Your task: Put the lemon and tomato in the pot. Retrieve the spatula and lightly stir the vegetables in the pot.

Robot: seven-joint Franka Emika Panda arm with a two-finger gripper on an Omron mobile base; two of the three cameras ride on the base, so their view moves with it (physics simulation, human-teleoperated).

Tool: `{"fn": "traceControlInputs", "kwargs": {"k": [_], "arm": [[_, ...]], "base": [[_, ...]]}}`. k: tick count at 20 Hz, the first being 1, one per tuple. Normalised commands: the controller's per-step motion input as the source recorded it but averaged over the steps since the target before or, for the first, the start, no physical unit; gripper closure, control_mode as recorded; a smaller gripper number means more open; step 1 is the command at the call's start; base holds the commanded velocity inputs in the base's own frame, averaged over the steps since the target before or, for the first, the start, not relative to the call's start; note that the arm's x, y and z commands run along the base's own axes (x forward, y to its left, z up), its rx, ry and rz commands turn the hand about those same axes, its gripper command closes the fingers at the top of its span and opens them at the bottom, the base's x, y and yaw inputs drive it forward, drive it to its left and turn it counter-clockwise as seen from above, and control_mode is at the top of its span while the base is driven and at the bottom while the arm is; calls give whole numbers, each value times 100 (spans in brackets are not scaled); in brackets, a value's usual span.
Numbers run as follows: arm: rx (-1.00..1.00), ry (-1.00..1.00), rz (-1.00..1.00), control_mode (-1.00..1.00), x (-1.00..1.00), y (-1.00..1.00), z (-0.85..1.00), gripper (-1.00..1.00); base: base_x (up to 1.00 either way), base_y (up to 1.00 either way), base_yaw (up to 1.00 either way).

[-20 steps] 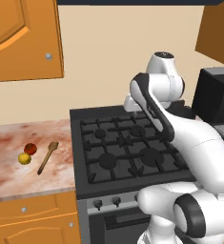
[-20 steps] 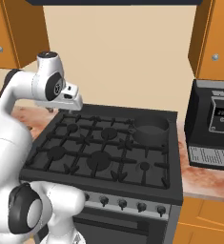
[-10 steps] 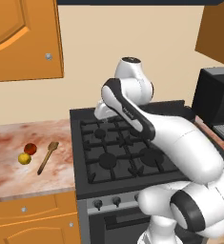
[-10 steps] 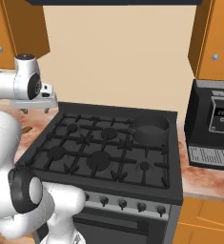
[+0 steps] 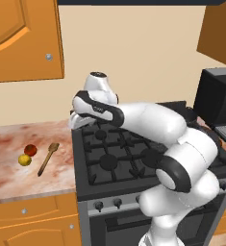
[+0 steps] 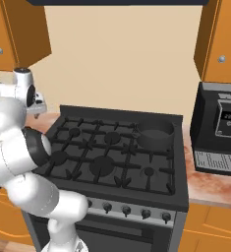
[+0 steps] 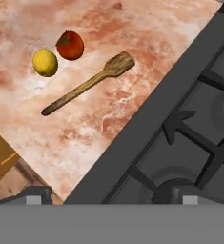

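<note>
pot (image 6: 155, 134) stood empty on the stove's (image 6: 112, 157) back burner.
lemon (image 7: 45, 62) touched tomato (image 7: 70, 45) beside spatula (image 7: 87, 83) on the tabletop (image 7: 132, 28); tool (image 7: 108, 196) wide open, holding nothing.

Yellow lemon (image 7: 45, 62), red tomato (image 7: 70, 45)

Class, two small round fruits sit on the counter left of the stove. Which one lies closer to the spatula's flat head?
The tomato, the red ball with the darker top. The yellow lemon sits on its far side, farther from the head of the spatula.

no words, labels or numbers can be read anywhere; the coffee machine (image 6: 222, 129) has a small display, too blurred to read.
</note>
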Motion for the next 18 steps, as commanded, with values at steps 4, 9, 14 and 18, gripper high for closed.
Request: {"fn": "traceControlInputs", "kwargs": {"k": [4, 9, 14, 18], "arm": [[-21, 0, 5, -100, 0, 97, -25, -100], [-17, 1, -10, -100, 0, 68, -63, -100], [-5, 4, -19, -100, 0, 65, -21, -100], [0, -3, -12, -100, 0, 76, -1, -100]], "base": [[0, 0, 0], [0, 0, 0], [0, 0, 0], [0, 0, 0]]}}
